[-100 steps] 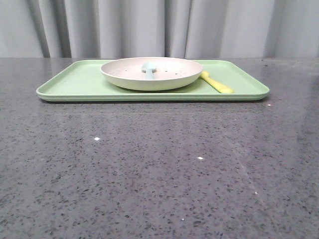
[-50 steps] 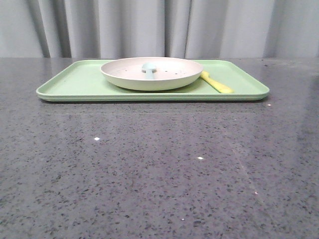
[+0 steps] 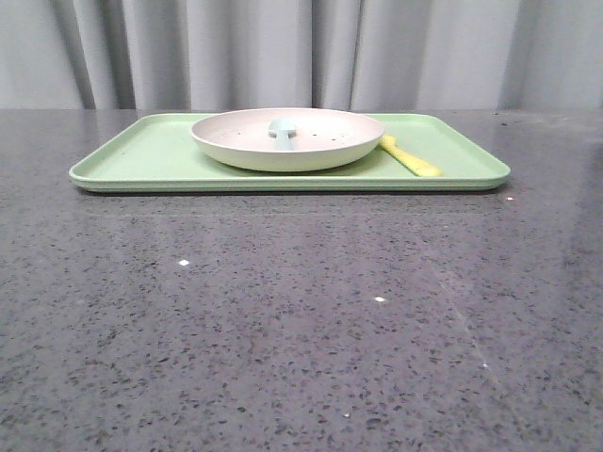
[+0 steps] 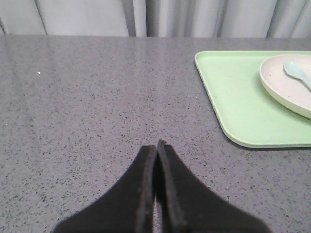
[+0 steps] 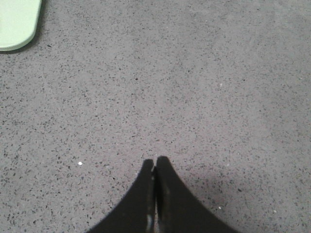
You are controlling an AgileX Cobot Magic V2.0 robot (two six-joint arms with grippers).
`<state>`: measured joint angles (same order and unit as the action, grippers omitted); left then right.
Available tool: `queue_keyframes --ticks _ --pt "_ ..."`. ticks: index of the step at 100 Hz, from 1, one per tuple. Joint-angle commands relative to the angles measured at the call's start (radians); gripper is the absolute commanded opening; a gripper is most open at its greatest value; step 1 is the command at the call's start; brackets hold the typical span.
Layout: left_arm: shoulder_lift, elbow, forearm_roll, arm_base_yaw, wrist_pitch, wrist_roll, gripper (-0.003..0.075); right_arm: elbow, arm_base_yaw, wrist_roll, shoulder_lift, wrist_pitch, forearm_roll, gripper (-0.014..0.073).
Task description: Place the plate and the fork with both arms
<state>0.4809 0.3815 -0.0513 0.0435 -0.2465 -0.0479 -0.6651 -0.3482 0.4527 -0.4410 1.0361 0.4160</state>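
Plate (image 3: 287,141) rim hides the fork (image 3: 412,158) tines.

A dark grey speckled worktop (image 3: 283,320) with a glossy surface fills the front view, showing a few small bright glints. Toward its far side lies a flat rectangular light-green tray (image 3: 141,155) with rounded corners and a low raised rim, its long side facing the camera. A pale blue round-headed spoon (image 3: 281,130) sits over the middle of the tray, its handle pointing toward the camera. Behind the worktop hang grey pleated curtains (image 3: 377,52).
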Motion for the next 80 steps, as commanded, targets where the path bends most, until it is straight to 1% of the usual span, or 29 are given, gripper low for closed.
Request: queue_keyframes --ticks 1,11,41,64,80 --pt "-0.049 -0.042 0.017 0.003 0.168 -0.011 -0.0020 -0.023 0.006 -0.002 -0.007 -0.047 0.040 -0.0068" --pt "-0.127 -0.113 0.035 0.003 0.198 -0.011 -0.0020 -0.023 0.006 -0.002 -0.007 -0.047 0.040 -0.0068" --pt "-0.358 -0.266 0.051 0.003 0.199 -0.011 -0.0020 -0.023 0.006 -0.002 -0.007 -0.047 0.040 -0.0068" --pt "-0.490 -0.310 0.064 0.003 0.197 -0.011 -0.0020 -0.023 0.006 -0.002 -0.007 -0.047 0.040 -0.0068" --pt "-0.516 -0.343 0.067 0.003 0.199 -0.011 -0.0020 -0.023 0.006 -0.002 -0.007 -0.047 0.040 -0.0068"
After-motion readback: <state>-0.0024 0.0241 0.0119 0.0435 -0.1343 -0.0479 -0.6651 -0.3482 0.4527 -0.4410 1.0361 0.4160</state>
